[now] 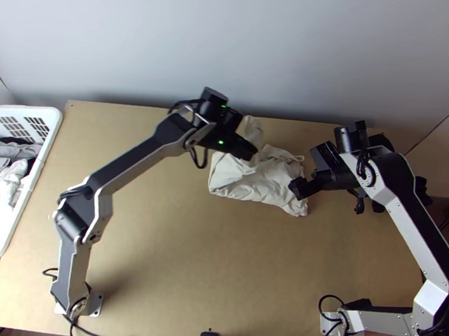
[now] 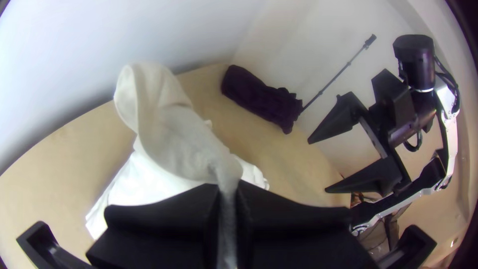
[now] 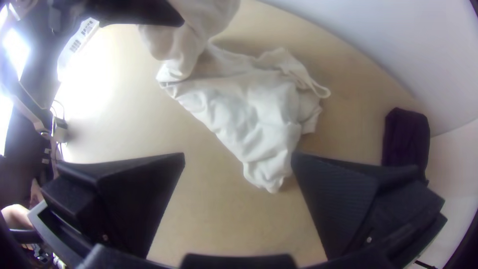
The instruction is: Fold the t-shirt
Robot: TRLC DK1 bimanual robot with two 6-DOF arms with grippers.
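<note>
One t-shirt (image 1: pixel 255 180), white, bunched on the table (image 1: pixel 185 259) beneath the left claw (image 2: pixel 228 192), which pinches a raised part, and beside the right claw (image 3: pixel 238 156), fingers spread wide; no neat fold evident, flattening and folding seemingly outstanding.
</note>
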